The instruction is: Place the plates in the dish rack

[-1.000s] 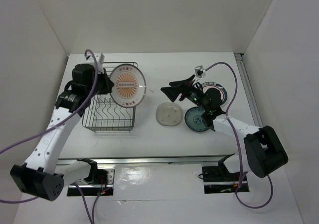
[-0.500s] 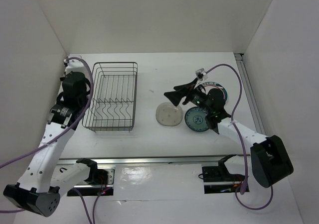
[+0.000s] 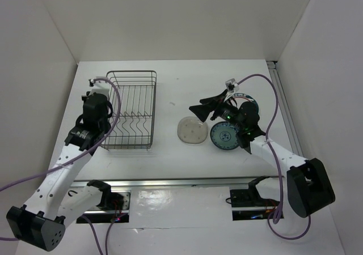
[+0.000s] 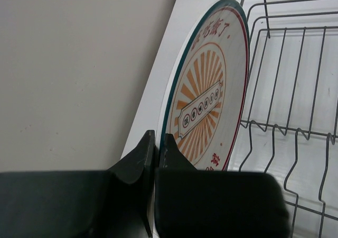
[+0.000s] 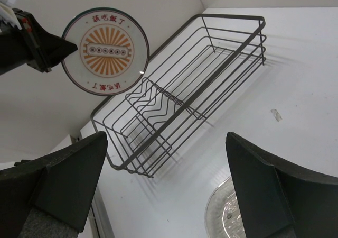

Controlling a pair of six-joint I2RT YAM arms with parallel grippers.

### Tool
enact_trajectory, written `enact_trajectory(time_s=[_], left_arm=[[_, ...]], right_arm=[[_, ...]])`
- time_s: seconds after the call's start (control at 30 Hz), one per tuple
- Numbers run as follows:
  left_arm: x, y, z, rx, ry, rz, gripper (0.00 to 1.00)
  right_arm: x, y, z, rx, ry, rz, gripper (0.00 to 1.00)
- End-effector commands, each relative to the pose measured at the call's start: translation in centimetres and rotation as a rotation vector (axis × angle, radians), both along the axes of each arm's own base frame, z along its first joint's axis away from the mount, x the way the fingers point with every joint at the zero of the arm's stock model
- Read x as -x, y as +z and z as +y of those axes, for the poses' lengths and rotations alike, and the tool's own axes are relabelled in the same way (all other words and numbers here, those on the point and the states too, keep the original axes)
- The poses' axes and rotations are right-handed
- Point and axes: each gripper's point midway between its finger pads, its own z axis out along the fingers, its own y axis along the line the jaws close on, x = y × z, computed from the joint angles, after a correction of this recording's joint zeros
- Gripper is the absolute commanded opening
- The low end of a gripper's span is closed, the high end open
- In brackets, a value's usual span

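My left gripper (image 4: 158, 140) is shut on the rim of the white plate with the orange sunburst (image 4: 211, 90) and holds it upright by the left wall of the dark wire dish rack (image 4: 311, 84). The right wrist view shows that plate (image 5: 105, 50) in the air beyond the rack (image 5: 232, 53). In the top view the left gripper (image 3: 104, 93) is at the rack's (image 3: 155, 105) left side. My right gripper (image 3: 207, 109) is open and empty above the translucent plate (image 3: 191, 130). The teal plate (image 3: 224, 136) lies beside it. The dark-rimmed plate (image 3: 253, 103) is mostly hidden under the right arm.
White walls close in the table on the left, back and right. A metal rail (image 3: 170, 181) runs along the near edge. Purple cables (image 3: 266, 93) trail from both arms. The translucent plate's edge shows in the right wrist view (image 5: 232, 211).
The left arm swung the sunburst plate from flat over the rack out to the left, then back to the rack's left wall, turned upright. The right gripper barely moved.
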Motion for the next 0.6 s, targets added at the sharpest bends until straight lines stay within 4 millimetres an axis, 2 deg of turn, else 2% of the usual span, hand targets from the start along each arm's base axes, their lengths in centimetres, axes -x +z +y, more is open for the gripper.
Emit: enact_trajectory(time_s=[0.0, 0.17, 0.2, 0.43, 0.57], left_arm=[[-0.4, 2.5, -0.2, 0.02, -0.002, -0.138, 0.0], [-1.0, 1.4, -0.8, 0.038, -0.018, -0.117, 0.0], [-1.0, 1.8, -0.9, 0.051, -0.015, -0.132, 0.0], [-2.0, -1.0, -1.4, 0.081, 0.005, -0.048, 0.0], [-2.1, -1.8, -1.7, 0.103, 0.007, -0.029, 0.0]], right_arm=[[0.7, 2.0, -0.5, -0.024, 0.007, -0.067, 1.0], [1.0, 2.5, -0.6, -0.028, 0.007, -0.077, 1.0], [1.0, 2.5, -0.6, -0.028, 0.007, -0.077, 1.0], [1.1, 3.0, -0.6, -0.031, 0.007, -0.084, 1.0], [0.8, 2.8, -1.0, -0.028, -0.011, -0.074, 1.0]])
